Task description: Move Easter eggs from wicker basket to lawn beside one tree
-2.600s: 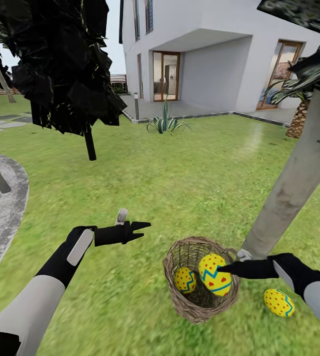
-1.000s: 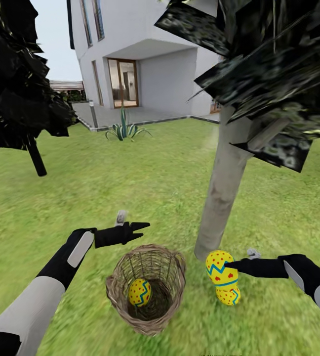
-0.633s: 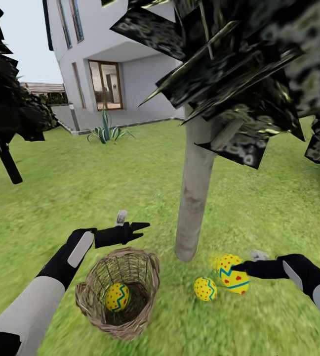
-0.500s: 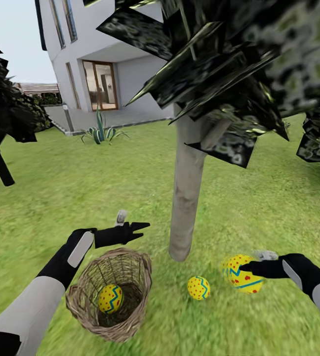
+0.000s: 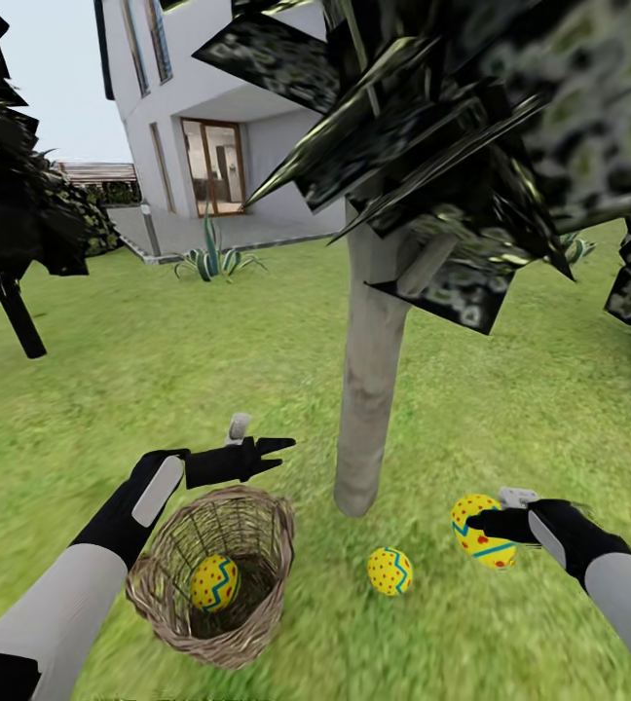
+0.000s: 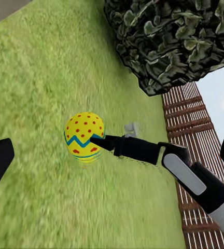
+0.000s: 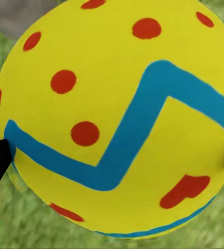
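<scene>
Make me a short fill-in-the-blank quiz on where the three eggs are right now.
The right pincer grips one ___.
The wicker basket holds exactly ___ egg.
The free egg on the lawn lies near the trunk of the ___.
The left pincer hovers over the basket, open and ___.

Missing words: egg; one; tree; empty

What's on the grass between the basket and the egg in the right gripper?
In the head view, one loose egg lies between the wicker basket and the held egg, near the tree trunk.
</scene>
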